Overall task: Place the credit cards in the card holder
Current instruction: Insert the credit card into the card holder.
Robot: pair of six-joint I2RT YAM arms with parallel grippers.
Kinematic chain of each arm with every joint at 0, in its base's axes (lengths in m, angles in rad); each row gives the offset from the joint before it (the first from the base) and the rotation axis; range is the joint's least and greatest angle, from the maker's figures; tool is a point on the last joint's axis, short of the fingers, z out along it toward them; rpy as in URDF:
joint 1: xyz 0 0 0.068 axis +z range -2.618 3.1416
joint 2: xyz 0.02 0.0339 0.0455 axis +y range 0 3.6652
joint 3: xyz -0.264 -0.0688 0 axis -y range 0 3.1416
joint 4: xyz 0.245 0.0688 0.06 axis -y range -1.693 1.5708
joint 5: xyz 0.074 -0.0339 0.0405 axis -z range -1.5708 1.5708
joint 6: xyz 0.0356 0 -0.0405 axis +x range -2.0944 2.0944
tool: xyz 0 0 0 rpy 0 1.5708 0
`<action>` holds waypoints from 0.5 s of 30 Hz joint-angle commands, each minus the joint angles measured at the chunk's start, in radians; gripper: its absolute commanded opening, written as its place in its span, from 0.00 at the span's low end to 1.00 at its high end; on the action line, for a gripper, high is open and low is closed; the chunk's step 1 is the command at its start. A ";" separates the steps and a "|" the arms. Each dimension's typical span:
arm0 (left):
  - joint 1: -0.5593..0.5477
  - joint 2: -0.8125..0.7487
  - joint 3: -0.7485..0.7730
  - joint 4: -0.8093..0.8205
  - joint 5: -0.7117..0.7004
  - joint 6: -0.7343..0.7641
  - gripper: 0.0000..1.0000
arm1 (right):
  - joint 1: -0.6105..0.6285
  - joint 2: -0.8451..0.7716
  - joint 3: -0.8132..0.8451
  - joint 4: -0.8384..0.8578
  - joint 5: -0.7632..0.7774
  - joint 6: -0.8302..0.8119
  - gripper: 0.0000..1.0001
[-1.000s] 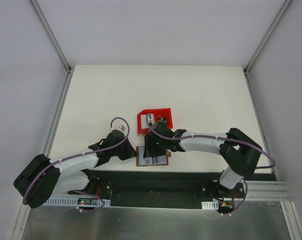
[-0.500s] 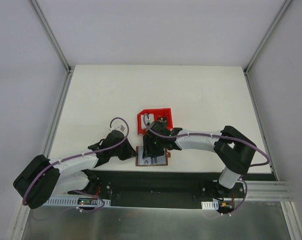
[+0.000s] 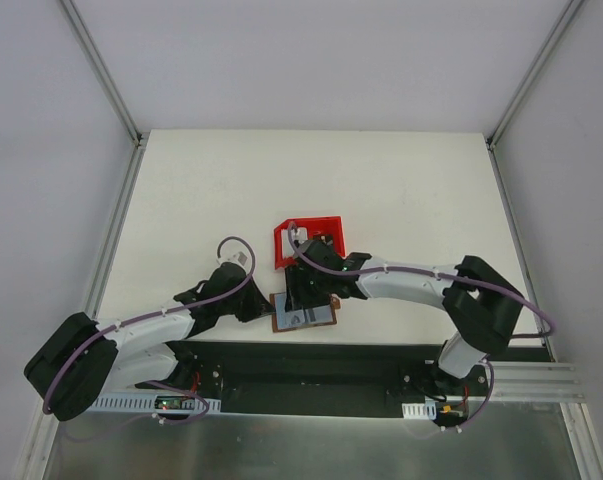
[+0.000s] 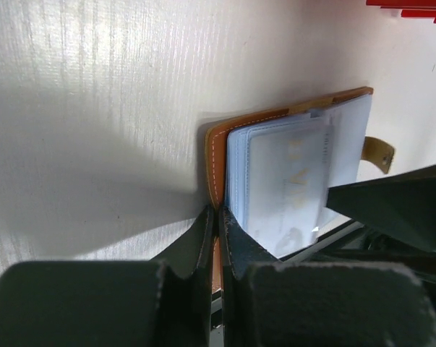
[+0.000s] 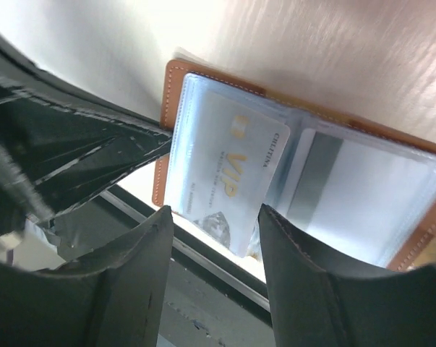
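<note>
The card holder lies open at the middle of the tabletop's near edge, just in front of a red bin. The left claw is pressed together on the holder's brown cover edge. The right claw is spread, its fingers on either side of a pale VIP card that lies on the holder's inner face.

There is one brown card holder, two credit cards showing in its clear sleeves, one with gold lettering and one with a grey stripe, one red bin with contents too small to count, and two robot arms at one table.
</note>
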 commanded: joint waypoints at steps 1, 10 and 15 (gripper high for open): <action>0.005 -0.020 -0.019 0.024 -0.012 -0.015 0.00 | -0.021 -0.137 -0.004 -0.008 0.080 -0.058 0.54; 0.005 -0.019 -0.014 0.024 -0.010 -0.012 0.00 | -0.138 -0.195 -0.059 -0.020 0.082 -0.092 0.56; 0.003 -0.011 -0.008 0.024 -0.007 -0.010 0.00 | -0.208 -0.171 -0.033 -0.033 0.073 -0.137 0.56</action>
